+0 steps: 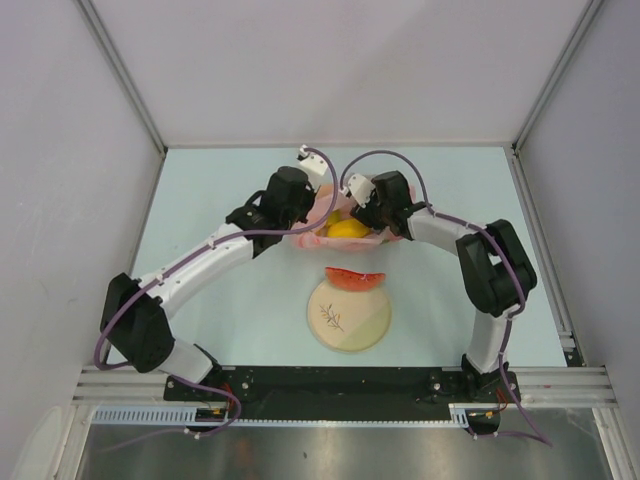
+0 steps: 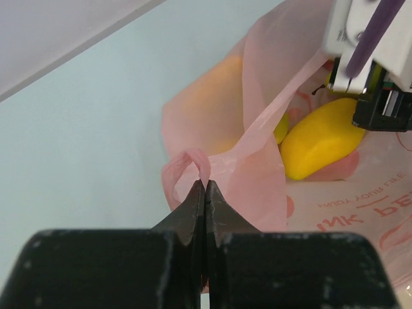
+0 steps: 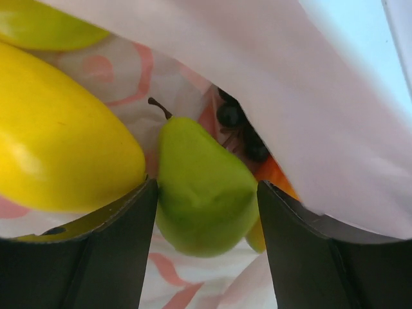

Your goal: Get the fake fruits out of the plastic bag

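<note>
Pinching side: left jaws are pressing fully shut on a thin twisted loop at the edge of the pink bag [image 2: 257,161].
Right jaws: are standing apart inside the bag, one on each side of the green pear [image 3: 203,187]; I cannot tell whether they are touching it.
Bag position: is lying crumpled on the tabletop [image 1: 215,190] between the two wrists, just beyond the plate [image 1: 350,325].
Fruit in bag: a large yellow fruit [image 3: 58,141] is lying against the pear's left side. Dark grapes [image 3: 238,125] are sitting behind the pear, and an orange piece [image 3: 273,174] is showing under its right side. A yellow-green fruit [image 3: 45,26] is peeking in at the top corner of the right wrist view.
Fruit out of bag: a red watermelon slice [image 1: 354,278] is resting across the plate's far rim.
</note>
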Tool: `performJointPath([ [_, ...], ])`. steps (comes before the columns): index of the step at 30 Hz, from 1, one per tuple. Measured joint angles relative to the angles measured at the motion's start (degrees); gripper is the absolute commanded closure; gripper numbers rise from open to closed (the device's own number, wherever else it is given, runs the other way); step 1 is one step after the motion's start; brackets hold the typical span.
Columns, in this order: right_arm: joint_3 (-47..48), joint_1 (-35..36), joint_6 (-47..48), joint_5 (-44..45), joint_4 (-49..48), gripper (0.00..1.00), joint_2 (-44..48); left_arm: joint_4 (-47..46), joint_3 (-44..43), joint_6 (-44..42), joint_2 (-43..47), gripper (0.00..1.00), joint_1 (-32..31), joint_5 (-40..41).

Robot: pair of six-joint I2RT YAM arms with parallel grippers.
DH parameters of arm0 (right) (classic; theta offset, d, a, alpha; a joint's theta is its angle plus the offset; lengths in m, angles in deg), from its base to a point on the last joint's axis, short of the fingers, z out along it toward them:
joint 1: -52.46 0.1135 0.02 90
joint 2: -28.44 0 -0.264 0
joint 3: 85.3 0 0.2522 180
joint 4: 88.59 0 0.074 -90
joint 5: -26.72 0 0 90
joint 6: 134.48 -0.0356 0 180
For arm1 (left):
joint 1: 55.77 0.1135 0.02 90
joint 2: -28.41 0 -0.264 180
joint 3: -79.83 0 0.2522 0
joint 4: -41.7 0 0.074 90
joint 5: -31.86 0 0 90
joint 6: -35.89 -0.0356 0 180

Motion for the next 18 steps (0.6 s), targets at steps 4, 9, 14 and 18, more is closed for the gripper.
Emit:
performJointPath([
  [4,0.6,-0.6,9.0,-0.3,-3.1,0.31,-3.8,0.0,0.0,0.0,-0.6,1.0,0.0,-0.3],
  [9,3.8,-0.7,15.4,-0.8,-4.5,0.53,-7.3,0.0,0.0,0.0,-0.7,1.0,0.0,-0.5],
  [14,4.0,-0.9,16.6,-1.0,-6.7,0.73,-7.9,0.0,0.0,0.0,-0.7,1.0,0.0,-0.6],
  [18,4.9,-1.6,12.5,-1.7,-7.0,0.78,-7.9,0.0,-0.5,0.0,-1.4,1.0,0.0,-1.0],
])
